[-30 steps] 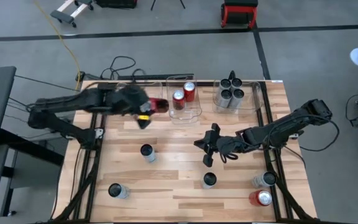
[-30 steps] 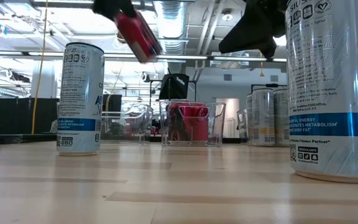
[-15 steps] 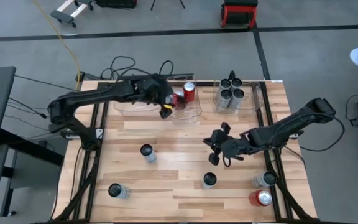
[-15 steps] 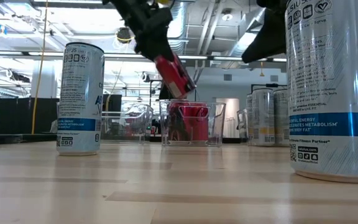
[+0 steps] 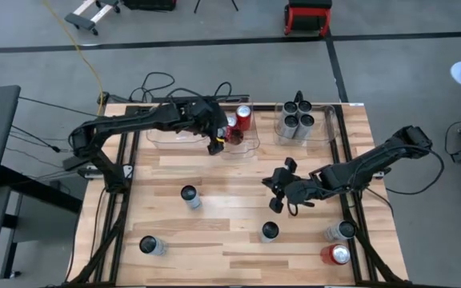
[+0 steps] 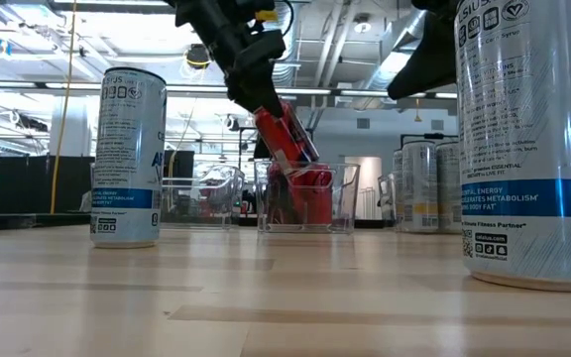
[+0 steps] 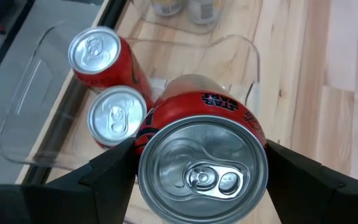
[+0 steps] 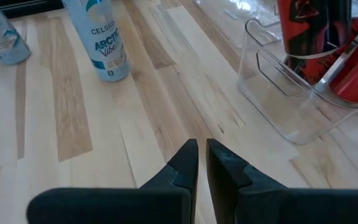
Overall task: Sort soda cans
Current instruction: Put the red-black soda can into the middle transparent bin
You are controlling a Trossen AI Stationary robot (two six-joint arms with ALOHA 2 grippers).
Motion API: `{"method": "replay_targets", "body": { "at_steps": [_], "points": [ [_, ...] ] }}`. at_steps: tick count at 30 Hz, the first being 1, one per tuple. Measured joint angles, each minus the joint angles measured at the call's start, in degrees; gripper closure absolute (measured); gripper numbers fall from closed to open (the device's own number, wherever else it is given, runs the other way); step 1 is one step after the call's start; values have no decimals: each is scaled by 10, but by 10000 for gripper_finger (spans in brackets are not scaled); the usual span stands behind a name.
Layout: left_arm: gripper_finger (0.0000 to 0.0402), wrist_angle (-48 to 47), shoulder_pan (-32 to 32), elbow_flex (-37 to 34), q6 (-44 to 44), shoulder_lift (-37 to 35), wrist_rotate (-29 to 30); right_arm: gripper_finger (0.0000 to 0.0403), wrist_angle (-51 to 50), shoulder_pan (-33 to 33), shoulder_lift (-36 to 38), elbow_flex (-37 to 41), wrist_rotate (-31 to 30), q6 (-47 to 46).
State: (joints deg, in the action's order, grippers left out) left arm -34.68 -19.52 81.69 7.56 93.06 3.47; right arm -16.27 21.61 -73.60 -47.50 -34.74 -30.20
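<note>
Since a moment ago the left tool [image 5: 218, 138] has come lower over the clear bin [image 5: 250, 146], and its tilted red can [image 6: 284, 139] now dips inside beside two upright red cans [image 7: 110, 81]. The left arm reaches across the table's [image 5: 214, 240] far edge. The right tool [image 8: 201, 163], fingers nearly together and holding nothing, hovers mid-table. Silver cans [image 5: 189, 194] stand scattered on the wood; open workshop lies behind.
</note>
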Motion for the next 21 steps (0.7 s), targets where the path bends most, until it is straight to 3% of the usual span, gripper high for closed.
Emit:
{"method": "replay_targets", "body": {
  "at_steps": [11,17,21],
  "points": [
    [99,-6,-1,0,-13,20,2,349,29,-32,-2,0,0,21],
    [97,3,-10,0,-16,38,-3,351,131,-127,-8,0,7,113],
    [96,2,-14,0,-14,43,-3,363,189,-222,-7,0,81,180]
  ]
}}
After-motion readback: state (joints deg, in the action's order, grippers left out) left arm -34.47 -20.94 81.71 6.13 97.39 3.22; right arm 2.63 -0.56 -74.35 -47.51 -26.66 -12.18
